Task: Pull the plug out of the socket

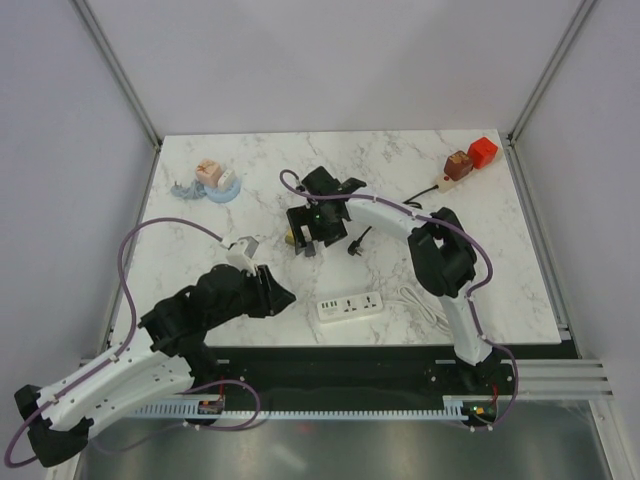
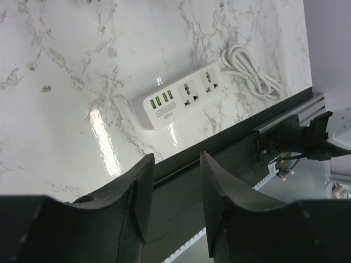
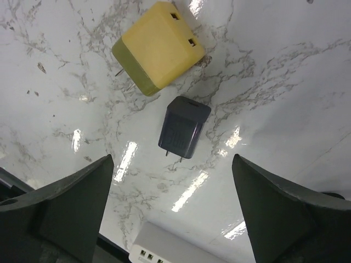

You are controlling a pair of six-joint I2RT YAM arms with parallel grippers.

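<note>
Seeing right claw (image 3: 171, 164) wide open above loose dark plug (image 3: 184, 127) and left claw (image 2: 175, 159) open near bare strip (image 2: 181, 101), treat pull as likely done; just retract.

We find the white plastic power strip (image 1: 350, 306) at the near middle of the white marble table (image 1: 500, 260), with its coiled white cord (image 1: 425, 305) just to its right. Farther back lies the dark grey cube charger (image 3: 184, 127), with the yellow cube charger (image 3: 158, 48) just beyond it. The red block adapter (image 1: 484, 150) sits far right and the pale blue round dish (image 1: 225, 190) far left.
</note>
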